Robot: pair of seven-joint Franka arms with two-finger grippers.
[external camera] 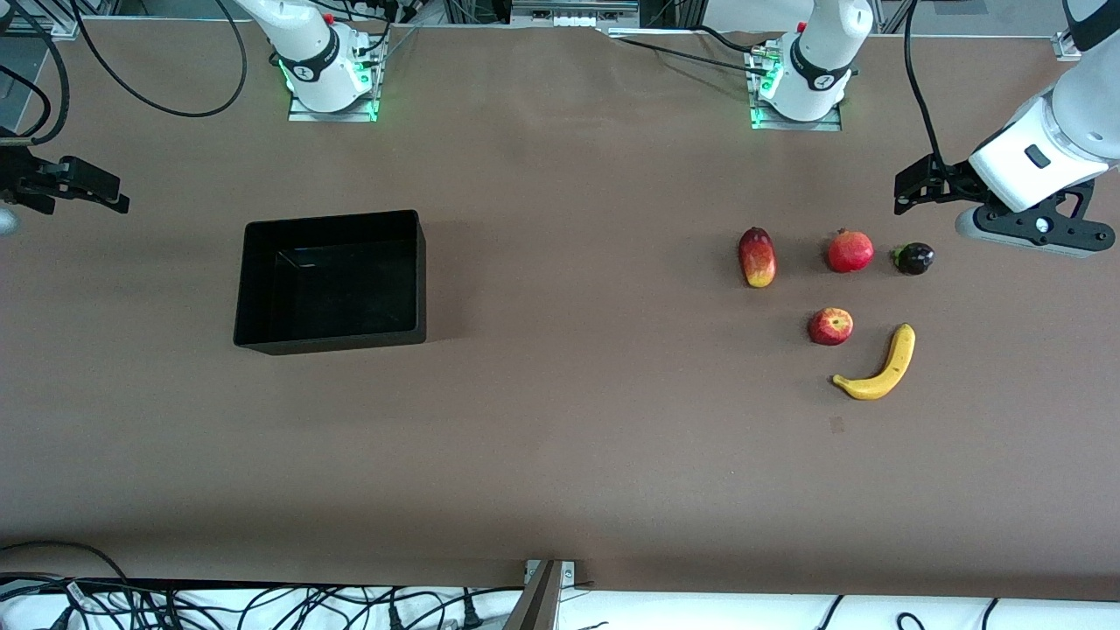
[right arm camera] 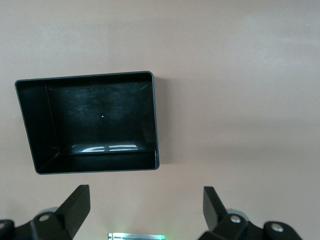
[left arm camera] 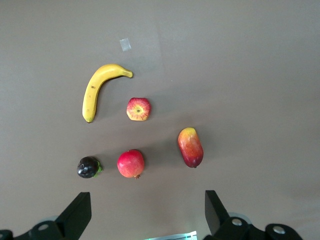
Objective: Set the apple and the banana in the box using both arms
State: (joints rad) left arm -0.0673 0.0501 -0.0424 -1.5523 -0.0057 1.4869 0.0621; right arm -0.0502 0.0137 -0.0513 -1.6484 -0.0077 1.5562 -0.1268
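Note:
The apple (external camera: 830,326) is small and red with yellow patches and lies toward the left arm's end of the table; it also shows in the left wrist view (left arm camera: 138,109). The yellow banana (external camera: 879,367) lies beside it, nearer the front camera, and shows in the left wrist view (left arm camera: 99,90). The black box (external camera: 254,297) stands empty toward the right arm's end and shows in the right wrist view (right arm camera: 30,130). My left gripper (external camera: 906,187) hangs open and empty above the table's end, near the fruits (left arm camera: 147,210). My right gripper (external camera: 98,187) hangs open and empty above the table's other end (right arm camera: 145,205).
A red-yellow mango (external camera: 757,256), a red pomegranate (external camera: 850,251) and a small dark fruit (external camera: 914,258) lie in a row farther from the front camera than the apple. A small patch of tape (external camera: 837,425) is on the table nearer the camera than the banana.

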